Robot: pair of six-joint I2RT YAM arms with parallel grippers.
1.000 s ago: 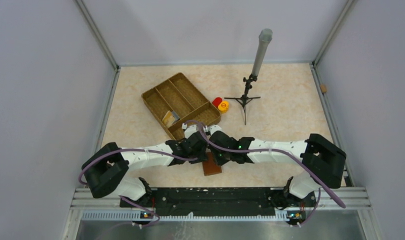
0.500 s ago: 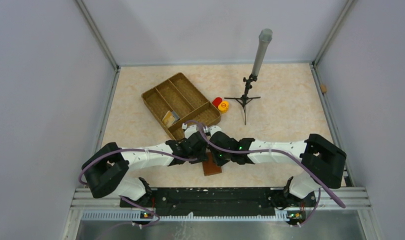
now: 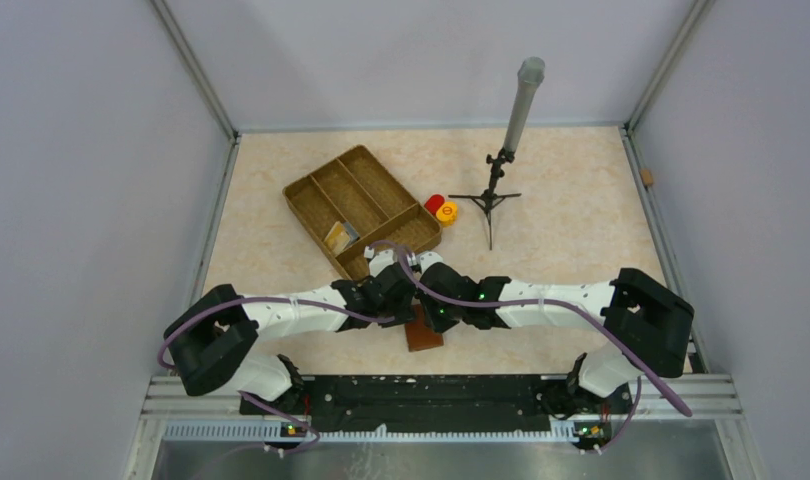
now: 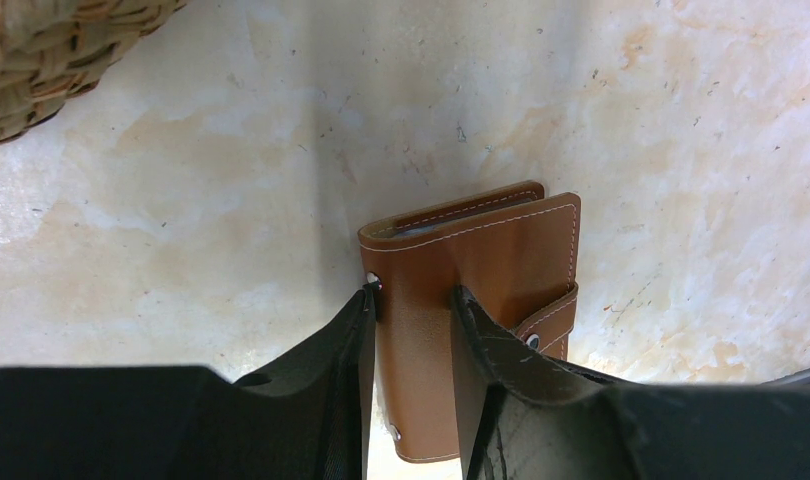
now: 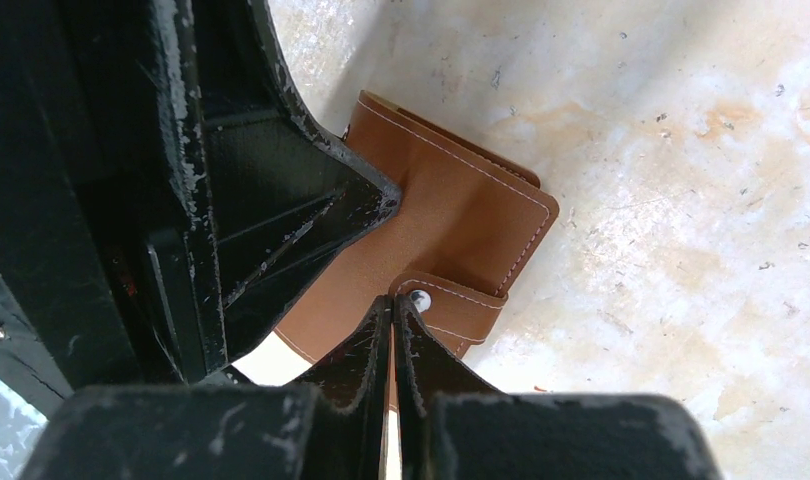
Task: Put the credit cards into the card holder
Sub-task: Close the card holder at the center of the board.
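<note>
Credit cards [image 3: 341, 236] in wicker tray [image 3: 326, 185], far-left on worktop [image 4: 681, 150]. Left fingers [image 4: 353, 345] pinching card holder [image 4: 481, 250] cover. Holder sits on worktop between both arms, well apart from cards. Right fingers [image 5: 393, 315] pressed together, tips at holder's clasp tab [image 5: 451, 305].

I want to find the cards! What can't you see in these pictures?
- Card holder inside: closed cover hides it, wrist views.
- Credit cards in wicker tray: too small to count, top view.
- Left gripper: gripping or just pressing, unclear.
</note>
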